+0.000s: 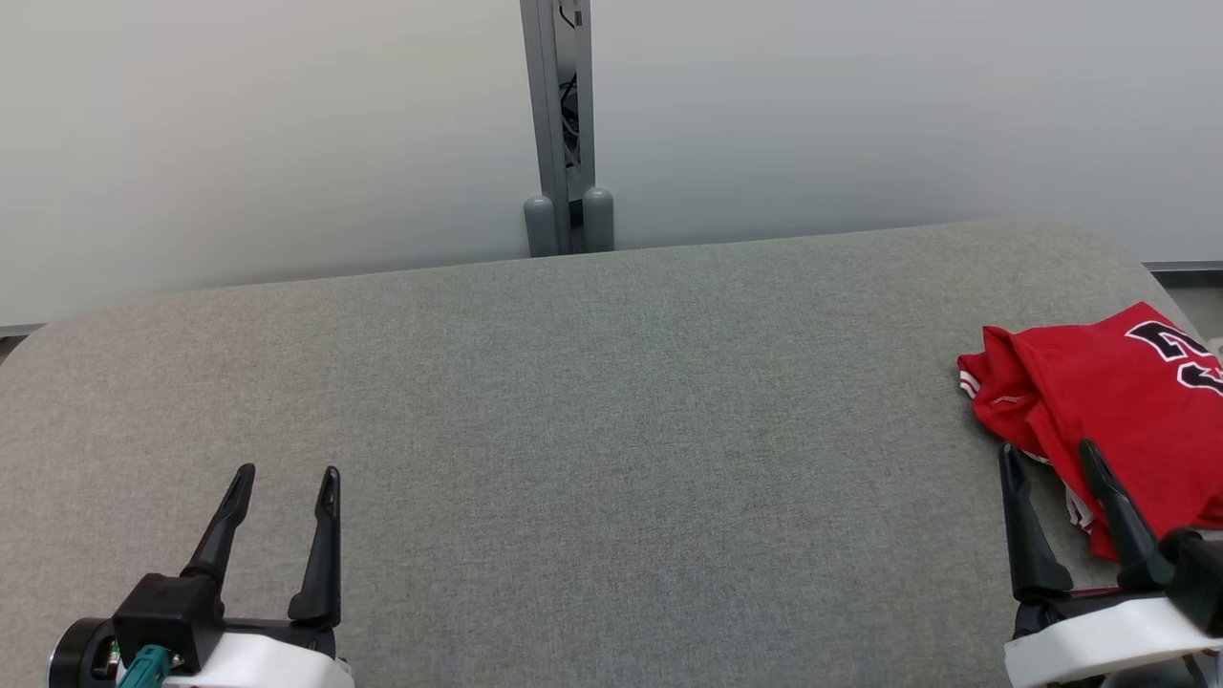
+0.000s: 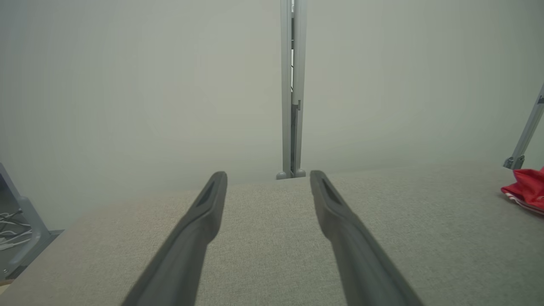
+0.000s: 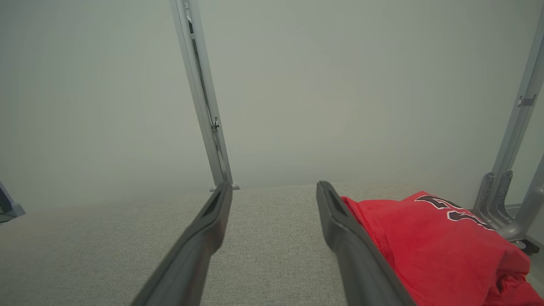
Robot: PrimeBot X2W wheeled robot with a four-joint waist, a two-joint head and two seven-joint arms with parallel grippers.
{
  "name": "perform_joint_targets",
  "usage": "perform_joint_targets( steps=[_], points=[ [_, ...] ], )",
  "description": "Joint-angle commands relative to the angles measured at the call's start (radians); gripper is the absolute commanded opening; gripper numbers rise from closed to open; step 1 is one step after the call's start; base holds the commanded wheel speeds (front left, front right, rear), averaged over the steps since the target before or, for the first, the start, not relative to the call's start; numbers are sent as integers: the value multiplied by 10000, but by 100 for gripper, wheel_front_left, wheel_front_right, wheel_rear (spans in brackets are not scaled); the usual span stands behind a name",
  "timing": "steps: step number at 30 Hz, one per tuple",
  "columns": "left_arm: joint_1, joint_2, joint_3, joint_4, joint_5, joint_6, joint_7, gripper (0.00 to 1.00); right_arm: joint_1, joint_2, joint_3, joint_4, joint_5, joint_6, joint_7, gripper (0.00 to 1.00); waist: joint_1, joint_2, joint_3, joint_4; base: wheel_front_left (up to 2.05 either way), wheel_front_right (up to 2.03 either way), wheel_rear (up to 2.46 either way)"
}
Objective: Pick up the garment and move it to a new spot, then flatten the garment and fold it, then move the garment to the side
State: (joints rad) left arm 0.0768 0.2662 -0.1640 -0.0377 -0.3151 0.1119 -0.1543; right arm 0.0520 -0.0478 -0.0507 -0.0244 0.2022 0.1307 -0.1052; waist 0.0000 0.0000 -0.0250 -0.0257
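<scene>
No legible text: partial black, white-edged characters (image 1: 1177, 352) on the red garment (image 1: 1099, 401), unreadable.

Spread right hand (image 3: 273, 186), red garment (image 3: 433, 246) beside one finger, grey tabletop (image 3: 106, 255)

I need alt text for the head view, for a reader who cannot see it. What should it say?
A crumpled red garment with dark lettering lies at the right end of a grey table. The robot's right hand is open at the garment's near edge, and its left hand is open over the table at lower left.
</scene>
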Motion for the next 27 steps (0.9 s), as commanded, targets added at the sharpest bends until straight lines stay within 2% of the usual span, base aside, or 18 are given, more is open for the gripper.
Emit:
perform_joint_targets(
  steps=[1, 8, 9, 12, 27],
  points=[
    [-128, 54, 5, 25, -42, 49, -29, 100, 138, -55, -15, -53, -22, 2, 34, 100, 0, 0, 3, 3, 0, 0, 0],
    [-175, 102, -62, 66, -55, 26, -6, 100, 150, -55, 1, -48, -18, 2, 101, 100, 0, 0, 2, 15, 0, 0, 0],
    [-9, 29, -74, 83, -23, 33, 11, 0, 17, 8, -5, 42, 2, 0, 79, 0, 0, 0, 2, 15, 0, 0, 0],
    [163, -122, -181, 303, -115, 22, 9, 0, 74, 108, -45, 317, 88, 0, 147, 0, 0, 0, 7, 17, 0, 0, 0],
    [-547, -544, -270, 1050, -2962, -507, -226, 0, -962, -224, -1129, 1552, 2867, 0, 1670, 0, 0, 0, 80, 50, 0, 0, 0]
  ],
)
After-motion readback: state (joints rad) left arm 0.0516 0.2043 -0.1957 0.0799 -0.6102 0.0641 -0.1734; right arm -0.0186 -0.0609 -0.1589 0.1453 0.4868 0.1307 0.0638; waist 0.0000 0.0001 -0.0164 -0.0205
